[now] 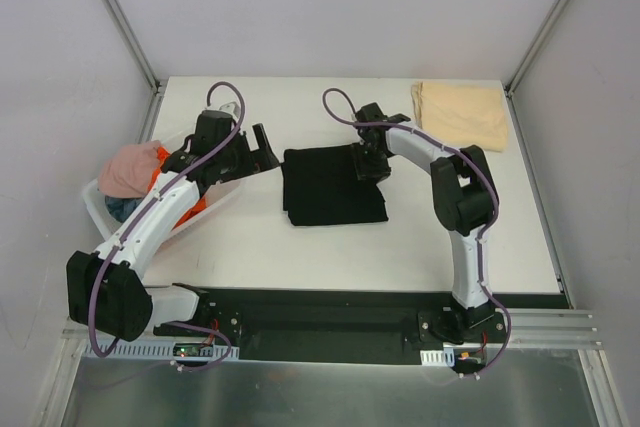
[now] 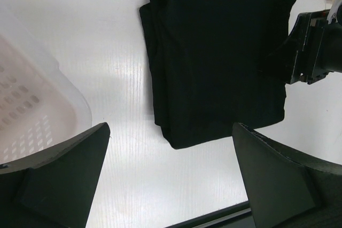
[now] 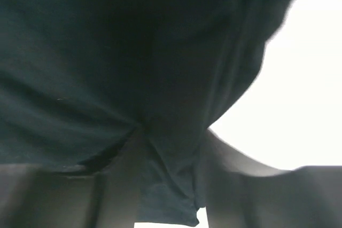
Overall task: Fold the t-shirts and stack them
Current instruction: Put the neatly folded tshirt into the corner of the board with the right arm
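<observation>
**Black t-shirt pinched at its far right edge**

It lies folded mid-table. I see my right gripper clamped on cloth midway along its right edge. My left gripper hangs just left of the shirt, fingers spread wide, holding nothing. A tan t-shirt lies well apart, at the table's far right.

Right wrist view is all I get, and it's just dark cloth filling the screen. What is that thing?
Observer: A black cloth t-shirt, folded into a rectangle and lying mid-table. The right gripper pinches it near the middle of its right edge.
Visitor: Is the other arm helping?
Observer: No. The left gripper hangs open to the shirt's left, holding nothing.
Visitor: Any more clothes about?
Observer: A folded tan cloth t-shirt lies at the table's far right corner. A white plastic basket on the left holds a crumpled pink t-shirt.
</observation>
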### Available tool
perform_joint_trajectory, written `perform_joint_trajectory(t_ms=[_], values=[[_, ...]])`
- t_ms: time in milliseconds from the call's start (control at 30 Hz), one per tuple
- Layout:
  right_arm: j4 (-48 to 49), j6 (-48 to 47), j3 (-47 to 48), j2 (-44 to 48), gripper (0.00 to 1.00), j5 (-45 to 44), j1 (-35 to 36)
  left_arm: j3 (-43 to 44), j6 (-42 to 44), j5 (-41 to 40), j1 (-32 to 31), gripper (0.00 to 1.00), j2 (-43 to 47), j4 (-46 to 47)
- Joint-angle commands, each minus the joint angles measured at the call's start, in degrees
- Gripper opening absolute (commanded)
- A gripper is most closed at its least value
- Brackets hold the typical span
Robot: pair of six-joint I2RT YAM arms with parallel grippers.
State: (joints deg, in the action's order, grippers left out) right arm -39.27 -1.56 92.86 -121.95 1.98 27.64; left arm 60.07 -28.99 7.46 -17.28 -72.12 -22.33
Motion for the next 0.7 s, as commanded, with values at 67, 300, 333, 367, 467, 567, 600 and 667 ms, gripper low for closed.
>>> perform_joint_trajectory(t_ms=[67, 300, 333, 367, 467, 567, 600, 667], values=[[-2.57, 0.08, 3.02, -6.01, 0.16, -1.09, 2.6, 2.77, 1.57, 0.45, -0.13, 0.99, -0.92, -1.49], [-3.71, -9.14, 11.98, -4.53, 0.01, -23.1, 1.98, 2.86, 1.92, -3.51, -0.04, 0.99, 0.04, -2.9], [-3.54, -10.03, 14.17, -4.44, 0.01, -25.77, 1.72, 2.59, 1.92, -3.94, -0.04, 0.99, 0.05, -3.07], [-3.1, -11.0, 15.15, -4.26, 0.01, -27.97, 1.37, 2.51, 1.84, -4.38, -0.04, 0.99, 0.05, -3.25], [-1.7, -13.37, 19.28, -4.52, 0.01, -33.35, -0.56, 2.33, 1.66, -5.79, 0.14, 0.99, 0.22, -3.77], [-1.95, -13.99, 25.15, -6.19, 0.01, -36.69, -3.28, 2.42, 1.57, -6.67, 0.23, 0.99, 0.4, -4.21], [-2.04, -13.99, 27.09, -6.89, 0.01, -38.35, -4.08, 2.42, 1.57, -6.85, 0.23, 0.99, 0.57, -4.56], [-2.04, -14.69, 31.39, -8.39, 0.01, -38.72, -6.18, 2.33, 1.57, -7.11, 0.32, 0.99, 1.01, -4.83]])
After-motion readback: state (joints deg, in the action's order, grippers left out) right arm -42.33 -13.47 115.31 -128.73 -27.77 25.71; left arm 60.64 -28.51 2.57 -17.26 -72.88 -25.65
